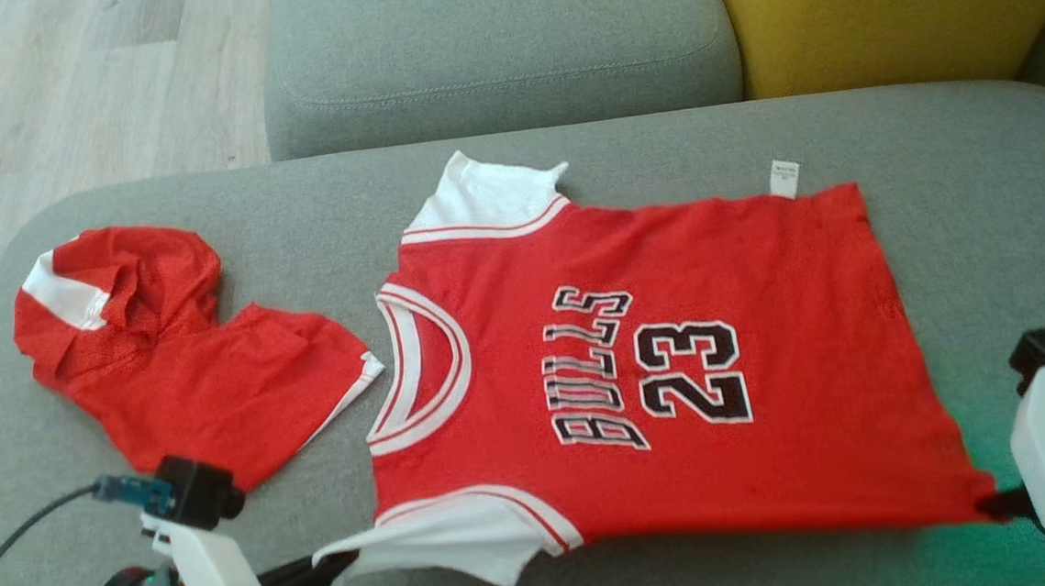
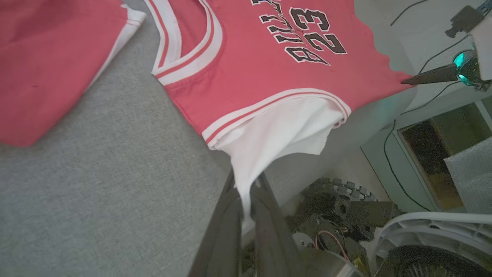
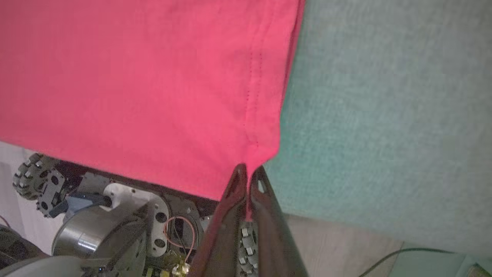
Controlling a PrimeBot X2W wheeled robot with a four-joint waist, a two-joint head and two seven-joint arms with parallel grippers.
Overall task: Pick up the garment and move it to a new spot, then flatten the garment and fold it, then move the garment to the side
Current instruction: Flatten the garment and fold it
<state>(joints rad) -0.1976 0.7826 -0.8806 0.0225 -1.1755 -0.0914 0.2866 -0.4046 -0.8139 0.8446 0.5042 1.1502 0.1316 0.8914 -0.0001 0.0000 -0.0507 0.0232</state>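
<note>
jersey [image 1: 772,441] pinched at the near edge of the seat [image 1: 955,162]
left gripper [image 1: 343,558] clamps its white sleeve [image 1: 448,537], right gripper [image 1: 993,506] the red hem corner [image 1: 959,490]; it lies flat mid-seat, crumpled red cloth [image 1: 198,389] by the left edge, yellow cushion [image 1: 889,10] past the far edge

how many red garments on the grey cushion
2. The red jersey lies spread at the middle; a crumpled red garment lies left of it, near the collar. None seems hidden.

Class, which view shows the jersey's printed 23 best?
The head view: the whole 23 sits clear, centred on the jersey. The left wrist view has it slanted near the top edge. The right wrist view gives plain red hem cloth.
</note>
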